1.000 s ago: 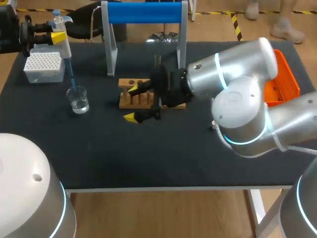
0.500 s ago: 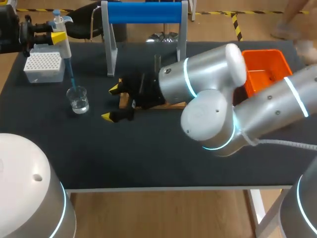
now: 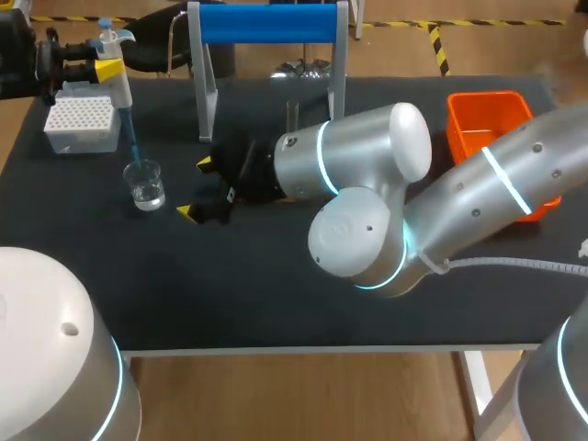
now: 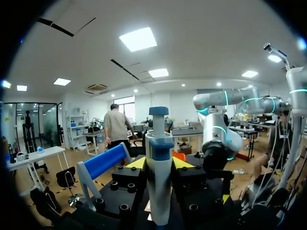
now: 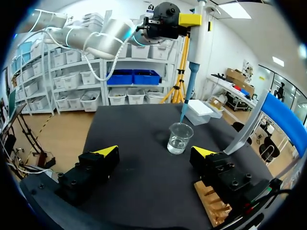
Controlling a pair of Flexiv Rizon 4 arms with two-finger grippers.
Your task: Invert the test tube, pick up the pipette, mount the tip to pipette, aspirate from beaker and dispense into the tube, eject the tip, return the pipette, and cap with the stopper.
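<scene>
Clear glossy beaker point(image 3: 145, 184), matt black table point(image 3: 276, 285), bare wooden rack point(image 5: 211, 204)

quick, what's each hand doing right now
left hand: shut on the pipette
right hand: open, holding nothing

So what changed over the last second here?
The right gripper, open and empty, swept leftward from over the wooden rack toward the beaker. Nothing was grasped or released. The left gripper kept the pipette clamped, tip at the beaker, unmoved.
</scene>
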